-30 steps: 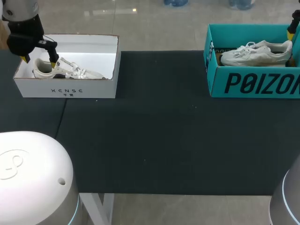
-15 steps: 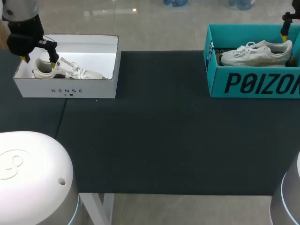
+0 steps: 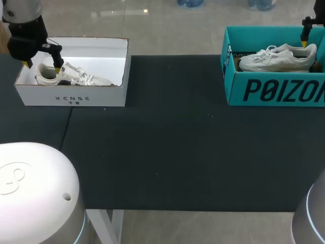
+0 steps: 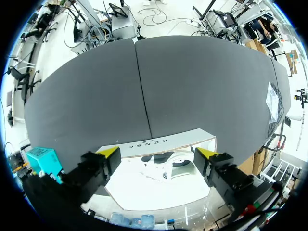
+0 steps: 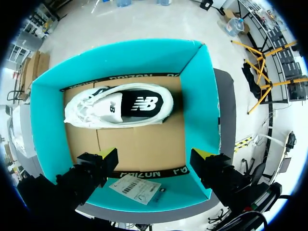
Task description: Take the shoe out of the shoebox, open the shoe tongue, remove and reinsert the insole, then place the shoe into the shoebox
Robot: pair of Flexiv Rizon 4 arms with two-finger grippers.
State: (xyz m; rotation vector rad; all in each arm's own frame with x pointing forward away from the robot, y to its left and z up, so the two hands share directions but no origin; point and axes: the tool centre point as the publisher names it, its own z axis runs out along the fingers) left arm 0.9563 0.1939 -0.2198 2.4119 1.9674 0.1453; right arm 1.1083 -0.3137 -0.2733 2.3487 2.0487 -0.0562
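Dark grey table mat [image 3: 172,147], seamed down its middle. Nearest, at the front corners, the pale rounded left arm base [image 3: 30,188] and right arm base [image 3: 314,216].

Farther back on the left, a white shoebox [image 3: 71,95] with its top open. Inside it, a white shoe [image 3: 76,76] on its side, heel toward the box's outer end, toe toward the middle of the table. Over that heel end, the left gripper [image 3: 42,66], fingers spread wide and released, clamping nothing. One yellow tip low beside the heel, the other at the box's outer wall. Contact with the shoe: cannot tell. From the left wrist, the same shoe ahead of and below the spread tips, within the white walls.

Farthest, on the right, a teal shoebox [image 3: 274,91], also open. Inside, a second white shoe [image 3: 277,57] upright on its sole, toe toward the table's middle. Above the heel end of this box, the right gripper [image 5: 155,155], fingers wide apart and empty. From the right wrist, that shoe well ahead of the tips, along the wall opposite, on a brown cardboard floor [image 5: 144,139]. Under the gripper, on the box's nearer wall, a white label [image 5: 137,187].
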